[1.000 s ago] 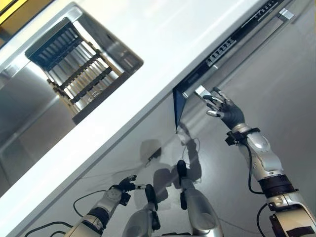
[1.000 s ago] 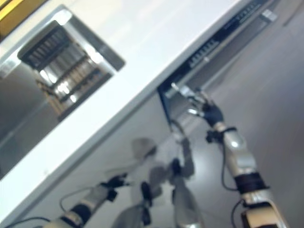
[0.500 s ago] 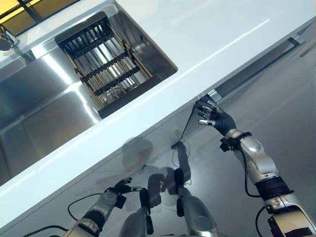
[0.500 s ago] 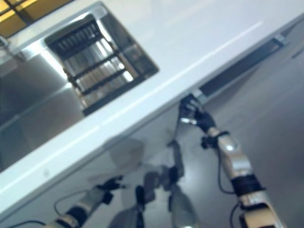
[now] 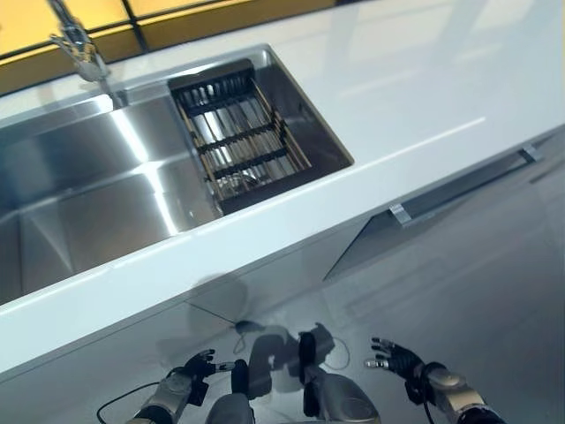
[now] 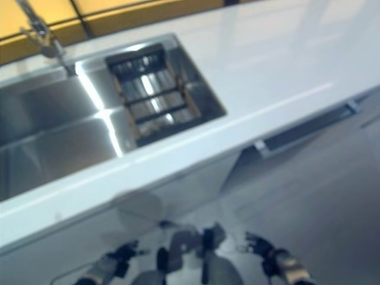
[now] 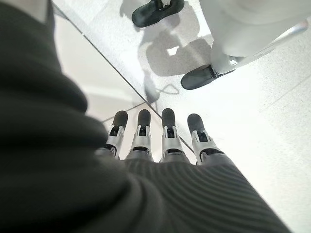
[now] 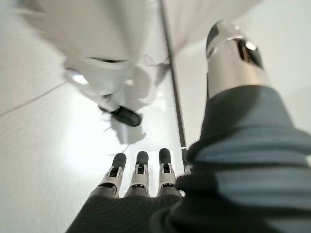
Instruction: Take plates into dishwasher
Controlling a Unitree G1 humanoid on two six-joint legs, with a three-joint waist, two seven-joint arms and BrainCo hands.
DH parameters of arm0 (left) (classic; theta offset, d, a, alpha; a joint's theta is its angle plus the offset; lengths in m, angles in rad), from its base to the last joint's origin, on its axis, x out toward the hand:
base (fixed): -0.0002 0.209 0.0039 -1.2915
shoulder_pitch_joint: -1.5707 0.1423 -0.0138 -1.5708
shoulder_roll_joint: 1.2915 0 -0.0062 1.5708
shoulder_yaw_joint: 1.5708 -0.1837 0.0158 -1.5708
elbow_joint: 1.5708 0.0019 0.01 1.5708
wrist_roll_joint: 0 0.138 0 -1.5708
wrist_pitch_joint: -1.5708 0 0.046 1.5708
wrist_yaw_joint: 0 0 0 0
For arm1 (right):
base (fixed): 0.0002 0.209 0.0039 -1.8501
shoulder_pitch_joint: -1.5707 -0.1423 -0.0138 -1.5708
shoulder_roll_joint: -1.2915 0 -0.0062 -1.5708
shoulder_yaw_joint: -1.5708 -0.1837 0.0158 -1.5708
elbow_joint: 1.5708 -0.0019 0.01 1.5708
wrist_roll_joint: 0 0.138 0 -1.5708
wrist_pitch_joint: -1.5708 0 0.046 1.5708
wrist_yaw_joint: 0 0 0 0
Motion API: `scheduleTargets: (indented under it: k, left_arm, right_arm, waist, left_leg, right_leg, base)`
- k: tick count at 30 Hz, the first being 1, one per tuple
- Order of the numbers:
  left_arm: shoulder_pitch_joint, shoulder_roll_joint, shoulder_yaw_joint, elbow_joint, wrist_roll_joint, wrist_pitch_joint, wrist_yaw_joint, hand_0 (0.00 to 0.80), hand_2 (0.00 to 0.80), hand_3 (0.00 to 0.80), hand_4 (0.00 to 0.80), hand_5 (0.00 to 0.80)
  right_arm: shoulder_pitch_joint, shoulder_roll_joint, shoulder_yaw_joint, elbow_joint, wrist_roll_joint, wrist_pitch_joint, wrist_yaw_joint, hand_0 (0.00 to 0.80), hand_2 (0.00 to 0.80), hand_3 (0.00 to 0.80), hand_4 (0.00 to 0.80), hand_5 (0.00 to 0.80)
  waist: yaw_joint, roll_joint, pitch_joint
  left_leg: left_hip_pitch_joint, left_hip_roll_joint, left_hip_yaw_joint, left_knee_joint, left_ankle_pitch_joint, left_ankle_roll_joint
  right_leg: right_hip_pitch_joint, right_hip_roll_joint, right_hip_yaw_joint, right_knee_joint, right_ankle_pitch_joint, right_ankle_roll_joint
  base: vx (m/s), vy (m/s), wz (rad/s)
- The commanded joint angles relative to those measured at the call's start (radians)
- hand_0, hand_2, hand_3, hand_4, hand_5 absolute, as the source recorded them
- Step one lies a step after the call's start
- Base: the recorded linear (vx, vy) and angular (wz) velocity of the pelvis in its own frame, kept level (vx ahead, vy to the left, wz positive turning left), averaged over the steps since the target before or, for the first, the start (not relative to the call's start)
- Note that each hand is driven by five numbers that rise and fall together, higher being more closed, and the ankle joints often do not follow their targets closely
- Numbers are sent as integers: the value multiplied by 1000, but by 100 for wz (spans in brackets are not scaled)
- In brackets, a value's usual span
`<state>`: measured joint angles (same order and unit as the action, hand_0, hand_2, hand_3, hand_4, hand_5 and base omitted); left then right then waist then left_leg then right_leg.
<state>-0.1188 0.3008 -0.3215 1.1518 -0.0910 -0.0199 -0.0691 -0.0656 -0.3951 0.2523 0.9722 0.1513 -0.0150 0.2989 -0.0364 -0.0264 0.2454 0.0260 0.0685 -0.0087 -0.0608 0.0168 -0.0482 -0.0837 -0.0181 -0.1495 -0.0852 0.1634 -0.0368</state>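
The dishwasher door (image 5: 459, 265) is a grey front under the white countertop (image 5: 406, 79), with a long bar handle (image 5: 463, 184) along its top. A dark wedge at its left edge (image 5: 353, 254) shows it slightly ajar. I see no plate clearly. My right hand (image 5: 395, 357) hangs low in front of the door, apart from it, fingers spread and empty; its wrist view shows straight fingers (image 8: 140, 170) over the floor. My left hand (image 5: 194, 364) is low at the left, open and empty, fingers (image 7: 150, 136) straight.
A steel sink (image 5: 88, 194) is set in the countertop at the left, with a dark slatted rack (image 5: 238, 132) in its right end and a faucet (image 5: 79, 49) behind it. A yellow strip runs along the back edge.
The camera has swung, bringing the sink into fuller view. My right hand has let go of the dishwasher door's top edge and dropped low. The door's gap looks narrower than before.
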Motion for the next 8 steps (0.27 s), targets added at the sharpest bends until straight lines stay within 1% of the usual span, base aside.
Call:
scheduleTargets:
  k: [1, 5, 8]
  left_arm:
    - [4, 7, 33, 44, 32, -33, 12, 0, 0, 0, 0, 0]
    - [15, -4, 33, 73, 44, -31, 3, 0, 0, 0, 0, 0]
    - [22, -10, 31, 94, 55, -37, 1, 0, 0, 0, 0, 0]
  right_arm:
    - [-49, 44, 25, 79, -44, 18, -75, 0, 0, 0, 0, 0]
    - [-46, 65, 6, 198, -81, 32, -128, 0, 0, 0, 0, 0]
    - [-51, 77, 1, 253, -109, 61, -133, 0, 0, 0, 0, 0]
  waist:
    - [31, -43, -48]
    - [49, -37, -64]
    - [59, -29, -73]
  left_leg:
    - [-46, -72, 49, 141, -45, 49]
    - [-40, -63, 34, 133, -33, 46]
    - [-28, -63, 26, 111, -23, 43]
  right_leg:
    - [86, -10, 41, 17, -89, 60]
    - [107, -8, 29, 17, -96, 59]
    - [119, -9, 11, 13, -99, 60]
  base:
    - [26, -33, 14]
    - [42, -38, 23]
    - [23, -1, 38]
